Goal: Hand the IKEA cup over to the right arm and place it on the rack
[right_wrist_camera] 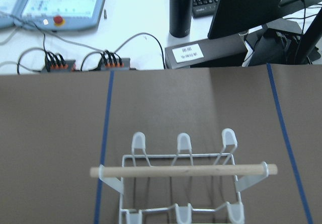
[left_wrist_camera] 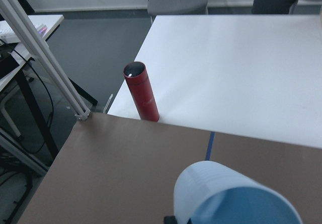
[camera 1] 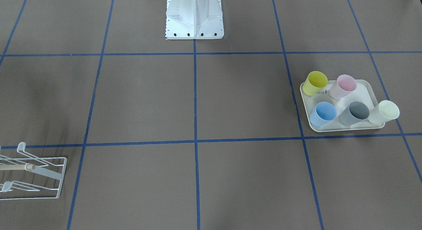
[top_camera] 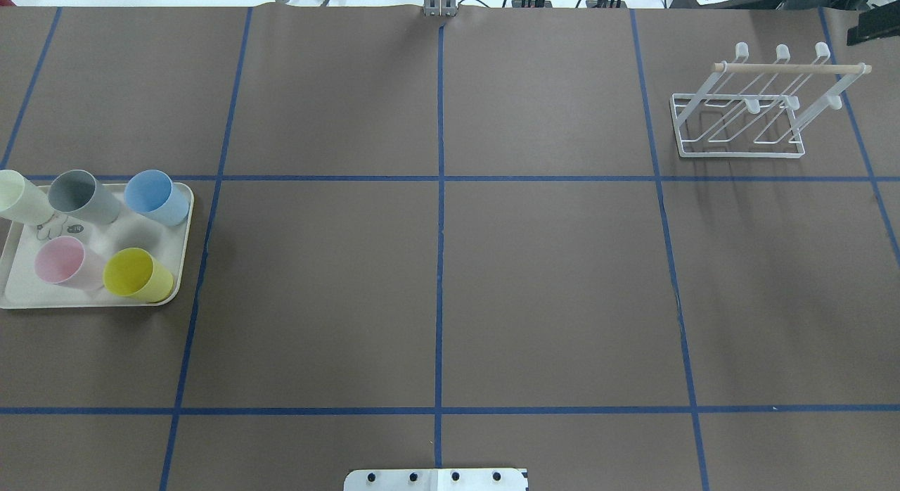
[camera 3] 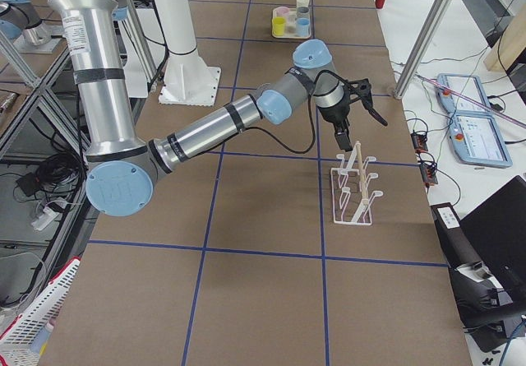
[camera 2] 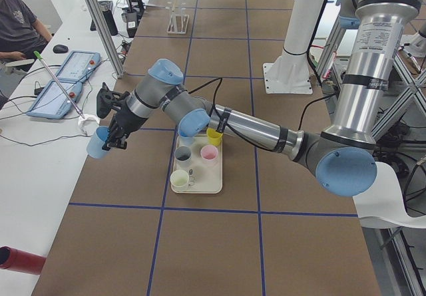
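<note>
**Exterior left view: blue cup [camera 2: 97,145] in left claw [camera 2: 108,140]**

The blue cup is gripped by the left claw, raised above the worktop [camera 2: 120,176]. The rack [camera 3: 353,192] is seen just below the right claw [camera 3: 344,143], which is wide open.

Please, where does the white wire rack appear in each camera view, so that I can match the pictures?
Front-facing: the rack is at the lower left edge, partly cut off.
Overhead: upper right.
Exterior left: small, at the far end, near the top.
Exterior right: centre right.
Left wrist: not in it.
Right wrist: bottom centre.
Shared landmark, four fixed views: the cream tray, at the opposite end.
</note>
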Available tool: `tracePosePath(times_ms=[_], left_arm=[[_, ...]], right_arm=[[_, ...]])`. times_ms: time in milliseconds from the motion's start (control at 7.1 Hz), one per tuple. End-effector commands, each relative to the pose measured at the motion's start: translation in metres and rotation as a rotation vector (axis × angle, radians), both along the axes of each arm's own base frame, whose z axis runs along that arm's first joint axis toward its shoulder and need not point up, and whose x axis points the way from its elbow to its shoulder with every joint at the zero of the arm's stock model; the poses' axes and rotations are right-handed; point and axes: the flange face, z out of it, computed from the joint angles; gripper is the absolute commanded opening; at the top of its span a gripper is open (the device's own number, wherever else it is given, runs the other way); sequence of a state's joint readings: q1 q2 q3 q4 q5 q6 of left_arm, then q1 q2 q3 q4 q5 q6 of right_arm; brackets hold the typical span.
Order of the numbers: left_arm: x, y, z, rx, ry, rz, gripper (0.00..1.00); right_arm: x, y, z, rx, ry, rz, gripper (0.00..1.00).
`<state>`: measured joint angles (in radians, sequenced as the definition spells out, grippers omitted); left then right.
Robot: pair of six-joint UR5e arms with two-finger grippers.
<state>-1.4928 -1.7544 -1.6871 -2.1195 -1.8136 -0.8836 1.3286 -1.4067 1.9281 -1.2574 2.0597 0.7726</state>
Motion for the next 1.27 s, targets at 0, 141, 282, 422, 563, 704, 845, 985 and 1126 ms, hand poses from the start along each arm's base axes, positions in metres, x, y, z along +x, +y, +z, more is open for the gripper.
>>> tracePosePath(times_ms=[0, 141, 282, 422, 563, 704, 845, 985, 1126], left_arm=[[0.025, 0.002, -0.017, 0.066, 0.206, -0.115, 0.00], [0.063, 0.001, -0.030, 0.086, 0.334, -0.125, 0.00], [0.099, 0.003, -0.051, 0.090, 0.489, -0.155, 0.00], [0.132, 0.010, -0.076, 0.098, 0.651, -0.164, 0.00], [0.160, 0.028, -0.108, 0.105, 0.809, -0.144, 0.00], [0.181, 0.049, -0.147, 0.110, 0.915, -0.100, 0.00], [0.219, 0.064, -0.177, 0.058, 1.026, -0.050, 0.00], [0.262, 0.074, -0.202, -0.025, 1.140, -0.011, 0.00], [0.285, 0.090, -0.229, -0.056, 1.216, 0.038, 0.00]], right_arm=[[0.003, 0.008, -0.032, -0.004, -0.261, 0.187, 0.99], [0.001, 0.009, -0.039, -0.039, -0.362, 0.240, 0.99], [-0.001, 0.012, -0.047, -0.017, -0.429, 0.246, 0.99], [-0.005, 0.018, -0.051, -0.051, -0.486, 0.210, 0.99], [-0.010, 0.019, -0.069, -0.085, -0.553, 0.174, 0.99], [-0.014, 0.022, -0.081, -0.103, -0.602, 0.128, 0.99], [-0.020, 0.029, -0.084, -0.147, -0.629, 0.035, 0.99], [-0.025, 0.036, -0.089, -0.189, -0.655, -0.046, 0.99], [-0.028, 0.038, -0.103, -0.206, -0.680, -0.093, 0.99]])
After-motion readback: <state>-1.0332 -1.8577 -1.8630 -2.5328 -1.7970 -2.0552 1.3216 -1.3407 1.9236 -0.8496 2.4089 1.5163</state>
